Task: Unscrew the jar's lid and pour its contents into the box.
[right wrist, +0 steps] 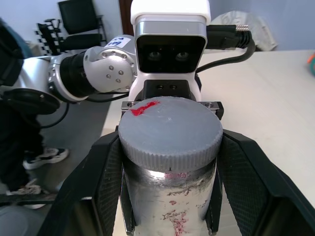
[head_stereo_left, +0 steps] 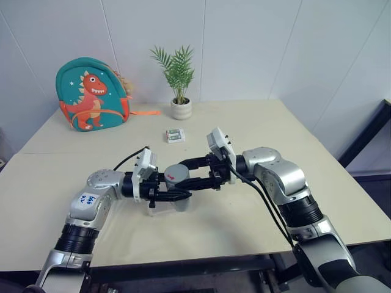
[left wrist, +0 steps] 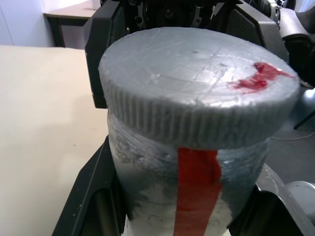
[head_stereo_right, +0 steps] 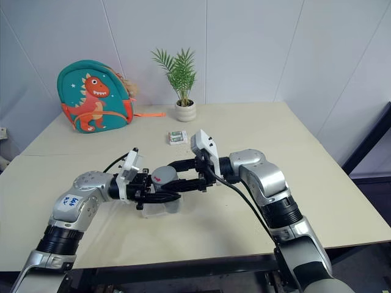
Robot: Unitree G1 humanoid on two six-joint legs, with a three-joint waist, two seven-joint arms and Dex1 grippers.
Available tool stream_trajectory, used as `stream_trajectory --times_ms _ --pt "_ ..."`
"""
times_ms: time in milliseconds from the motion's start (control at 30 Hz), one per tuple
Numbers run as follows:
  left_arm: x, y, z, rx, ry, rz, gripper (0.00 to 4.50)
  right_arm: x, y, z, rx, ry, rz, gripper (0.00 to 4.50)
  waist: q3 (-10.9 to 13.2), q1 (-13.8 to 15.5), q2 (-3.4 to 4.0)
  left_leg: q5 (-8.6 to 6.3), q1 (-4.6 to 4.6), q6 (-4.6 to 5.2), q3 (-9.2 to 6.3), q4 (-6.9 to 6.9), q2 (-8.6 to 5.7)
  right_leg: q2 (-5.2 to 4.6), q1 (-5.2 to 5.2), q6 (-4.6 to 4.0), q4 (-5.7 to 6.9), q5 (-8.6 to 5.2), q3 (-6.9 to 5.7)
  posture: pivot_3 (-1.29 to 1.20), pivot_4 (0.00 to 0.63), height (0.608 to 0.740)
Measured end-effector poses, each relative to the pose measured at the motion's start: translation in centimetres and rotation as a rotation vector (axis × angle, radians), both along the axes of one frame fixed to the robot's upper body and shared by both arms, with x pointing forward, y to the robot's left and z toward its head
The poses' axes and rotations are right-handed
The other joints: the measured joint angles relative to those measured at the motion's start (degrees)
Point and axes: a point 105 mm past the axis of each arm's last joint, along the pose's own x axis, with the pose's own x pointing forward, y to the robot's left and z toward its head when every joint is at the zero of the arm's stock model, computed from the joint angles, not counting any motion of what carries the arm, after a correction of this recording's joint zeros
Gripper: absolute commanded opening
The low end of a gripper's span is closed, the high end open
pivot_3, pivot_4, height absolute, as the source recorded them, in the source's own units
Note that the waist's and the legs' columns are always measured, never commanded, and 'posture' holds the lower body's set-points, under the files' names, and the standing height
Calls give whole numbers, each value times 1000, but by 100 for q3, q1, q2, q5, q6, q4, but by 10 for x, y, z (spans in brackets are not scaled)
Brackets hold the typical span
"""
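Observation:
The jar [left wrist: 162, 196], frosted with a red tape stripe, is held upright over the table's middle. My left gripper [head_stereo_left: 181, 195] comes in from the left, shut on the jar's body, one finger [left wrist: 93, 201] on each side. The grey ribbed lid [right wrist: 170, 130], marked with a red smear, sits on the jar's neck. From the right, my right gripper [head_stereo_left: 183, 173] is shut on the lid, its fingers [right wrist: 108, 177] pressing both sides. Just below the jar, the clear low box [head_stereo_right: 160, 210] rests on the table. The contents are hidden behind the frosted wall.
At the back of the beige table [head_stereo_left: 275, 201] stand a teal dinosaur backpack [head_stereo_left: 91, 94] on the left and a white plant pot [head_stereo_left: 181, 108]. A small green-and-white packet [head_stereo_left: 175, 135] lies in front of the pot. A wall stands behind the table.

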Motion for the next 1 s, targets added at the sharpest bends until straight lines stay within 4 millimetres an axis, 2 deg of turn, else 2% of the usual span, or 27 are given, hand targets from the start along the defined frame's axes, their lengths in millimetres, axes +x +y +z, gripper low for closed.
stream_trajectory --times_ms 133,333,767,1000 --pt "-1 0 0 1 -3 7 2010 -1 0 -1 1 2 5 2559 0 1 0 0 1 0 -1 0 0 0 0 0 0 0 0 0 150 740" --pt "-1 2 -1 -8 3 23 2010 -5 1 -3 -5 23 25 4471 0 0 0 0 1 0 -1 1 0 0 0 0 3 0 0 0 150 740" --pt "2 3 1 -20 -3 51 2010 -3 -4 8 47 3 -25 4471 0 1 0 0 1 0 -1 1 0 0 0 -1 4 0 0 0 150 740" --pt "5 4 1 -34 -6 76 2010 -11 9 17 85 -3 -52 4471 0 7 0 0 1 0 -2 3 0 -1 0 -1 5 0 0 0 150 740"
